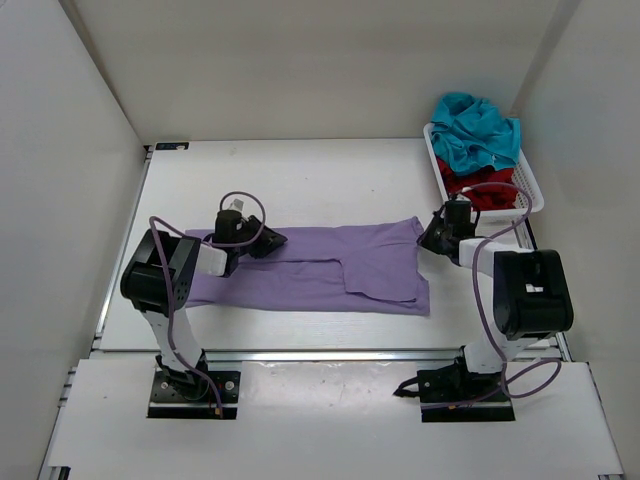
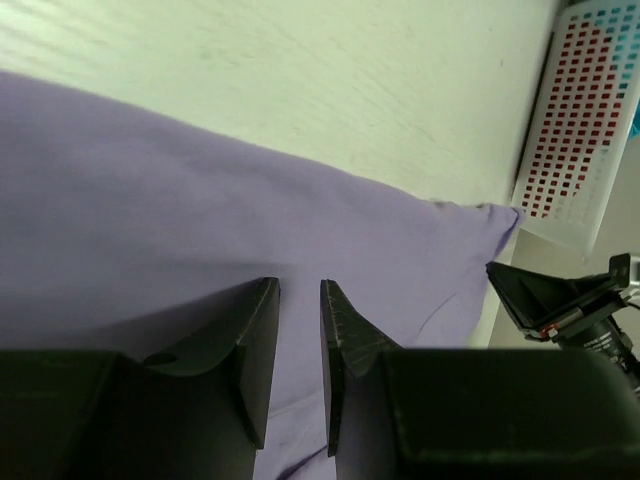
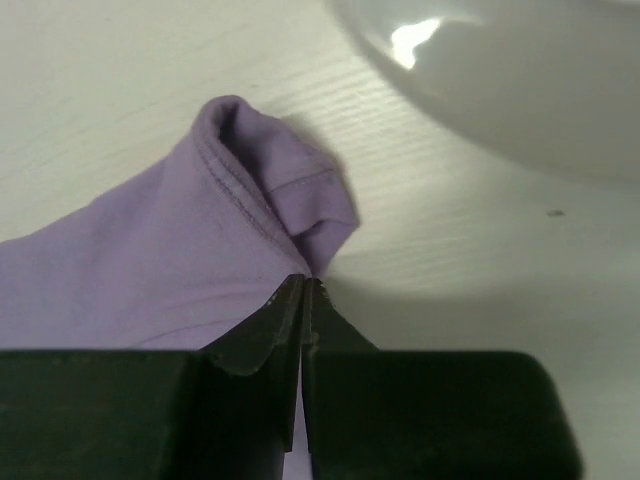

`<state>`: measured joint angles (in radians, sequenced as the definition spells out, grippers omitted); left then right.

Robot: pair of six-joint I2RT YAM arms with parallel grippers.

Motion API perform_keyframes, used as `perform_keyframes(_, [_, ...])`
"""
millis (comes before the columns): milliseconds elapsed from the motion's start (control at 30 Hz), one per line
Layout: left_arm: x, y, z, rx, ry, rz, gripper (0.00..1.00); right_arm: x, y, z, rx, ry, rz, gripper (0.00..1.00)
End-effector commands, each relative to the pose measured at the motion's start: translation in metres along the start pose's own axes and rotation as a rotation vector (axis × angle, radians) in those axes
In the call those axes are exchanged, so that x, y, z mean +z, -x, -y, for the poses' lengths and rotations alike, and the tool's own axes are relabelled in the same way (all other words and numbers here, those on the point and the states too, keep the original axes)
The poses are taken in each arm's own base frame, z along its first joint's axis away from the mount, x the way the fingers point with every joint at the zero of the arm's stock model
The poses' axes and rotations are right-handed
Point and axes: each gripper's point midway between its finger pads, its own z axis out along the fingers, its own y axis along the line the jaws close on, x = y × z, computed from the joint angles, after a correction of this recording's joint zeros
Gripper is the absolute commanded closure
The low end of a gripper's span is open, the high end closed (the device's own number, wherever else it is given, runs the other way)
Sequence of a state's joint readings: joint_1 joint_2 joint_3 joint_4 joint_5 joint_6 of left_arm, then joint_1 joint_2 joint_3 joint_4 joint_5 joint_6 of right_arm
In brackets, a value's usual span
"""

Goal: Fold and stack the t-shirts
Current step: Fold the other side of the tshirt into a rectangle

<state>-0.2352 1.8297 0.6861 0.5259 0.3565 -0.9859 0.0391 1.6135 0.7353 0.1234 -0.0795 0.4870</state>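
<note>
The lavender t-shirt (image 1: 330, 265) lies spread flat across the middle of the table, partly folded along its near side. My left gripper (image 1: 264, 242) rests over its far left part. In the left wrist view that gripper (image 2: 300, 290) is open, a narrow gap between the fingers, with purple cloth (image 2: 150, 200) lying under it. My right gripper (image 1: 432, 237) is at the shirt's far right corner. In the right wrist view it (image 3: 303, 283) is shut and empty, just short of a bunched fold of the lavender hem (image 3: 280, 190). The teal t-shirt (image 1: 478, 130) and the dark red t-shirt (image 1: 485, 190) sit in the basket.
The white mesh basket (image 1: 535, 195) stands at the back right, close behind my right gripper, and shows in the left wrist view (image 2: 580, 120). White walls close off the table at the left, back and right. Bare tabletop lies beyond the shirt.
</note>
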Motion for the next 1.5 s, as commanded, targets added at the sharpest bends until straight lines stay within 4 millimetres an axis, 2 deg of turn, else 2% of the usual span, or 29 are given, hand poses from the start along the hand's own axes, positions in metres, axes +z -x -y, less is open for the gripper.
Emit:
perform_keyframes(0, [-0.004,0.008,-0.001,-0.025,-0.024,0.021,0.67,-0.007,0.013,0.015,0.034,-0.052,0.056,1.0])
perform_keyframes(67, [-0.005,0.011,-0.003,-0.027,-0.018,0.034,0.67,-0.011,0.02,0.016,0.032,-0.065,0.069,1.0])
perform_keyframes(133, [-0.006,0.015,0.0,-0.027,-0.023,0.047,0.67,-0.011,0.017,0.015,0.035,-0.064,0.055,0.99])
perform_keyframes(167, [-0.006,0.017,0.003,-0.026,-0.029,0.051,0.67,-0.01,0.009,0.015,0.042,-0.064,0.033,0.97])
perform_keyframes(233, [-0.008,0.017,0.004,-0.028,-0.032,0.054,0.67,-0.012,0.014,0.011,0.031,-0.058,0.032,0.92])
perform_keyframes(267, [-0.009,0.021,0.01,-0.027,-0.043,0.063,0.67,-0.012,0.013,0.008,0.029,-0.053,0.021,0.91])
perform_keyframes(367, [-0.014,0.024,0.008,-0.024,-0.035,0.076,0.67,-0.018,0.02,0.003,0.026,-0.045,0.018,0.89])
perform_keyframes(433, [-0.018,0.027,0.007,-0.036,-0.041,0.091,0.67,-0.025,0.021,0.0,0.013,-0.041,0.038,0.87])
perform_keyframes(467, [-0.021,0.025,0.008,-0.041,-0.048,0.086,0.67,-0.031,0.025,-0.003,0.005,-0.035,0.064,0.82])
perform_keyframes(567, [-0.028,0.02,0.025,-0.026,-0.097,0.078,0.67,-0.046,0.033,-0.017,-0.055,-0.037,0.11,0.77])
perform_keyframes(667, [-0.032,0.014,0.042,0.031,-0.111,0.092,0.66,-0.048,0.05,-0.037,-0.103,0.01,0.168,0.78])
perform_keyframes(700, [-0.031,0.006,0.043,0.051,-0.103,0.075,0.67,-0.046,0.056,-0.04,-0.108,0.025,0.174,0.79])
perform_keyframes(767, [-0.03,-0.002,0.051,0.081,-0.112,0.063,0.66,-0.031,0.059,-0.053,-0.146,0.077,0.142,0.86])
perform_keyframes(833, [-0.027,-0.008,0.052,0.098,-0.11,0.053,0.66,-0.016,0.065,-0.053,-0.161,0.071,0.124,0.9])
perform_keyframes(900, [-0.02,-0.008,0.046,0.081,-0.098,0.039,0.65,0.005,0.054,-0.044,-0.167,0.033,0.059,0.95])
perform_keyframes(933, [-0.018,-0.01,0.046,0.068,-0.103,0.021,0.66,0.009,0.062,-0.041,-0.162,0.027,0.068,0.96])
perform_keyframes(1033, [-0.009,-0.004,0.033,0.02,-0.085,0.005,0.67,0.022,0.054,-0.03,-0.15,0.007,0.038,0.99])
perform_keyframes(1100, [-0.005,0.005,0.018,-0.018,-0.068,0.014,0.66,0.027,0.054,-0.013,-0.135,-0.044,0.025,1.0])
perform_keyframes(1133, [-0.006,0.007,0.016,-0.033,-0.069,0.013,0.67,0.026,0.055,-0.011,-0.131,-0.049,0.029,1.0])
perform_keyframes(1200, [-0.01,0.018,-0.001,-0.072,-0.049,0.038,0.67,0.022,0.05,0.006,-0.109,-0.114,0.014,1.0])
perform_keyframes(1333, [-0.015,0.024,-0.016,-0.113,-0.022,0.062,0.67,0.013,0.042,0.024,-0.067,-0.19,0.04,1.0])
perform_keyframes(1400, [-0.02,0.029,-0.02,-0.131,-0.023,0.082,0.67,0.009,0.043,0.019,-0.072,-0.175,0.056,0.97])
perform_keyframes(1433, [-0.021,0.033,-0.014,-0.131,-0.044,0.094,0.67,0.008,0.044,0.015,-0.07,-0.162,0.056,0.95])
perform_keyframes(1467, [-0.02,0.03,-0.011,-0.133,-0.054,0.084,0.67,0.007,0.051,0.003,-0.093,-0.117,0.082,0.91])
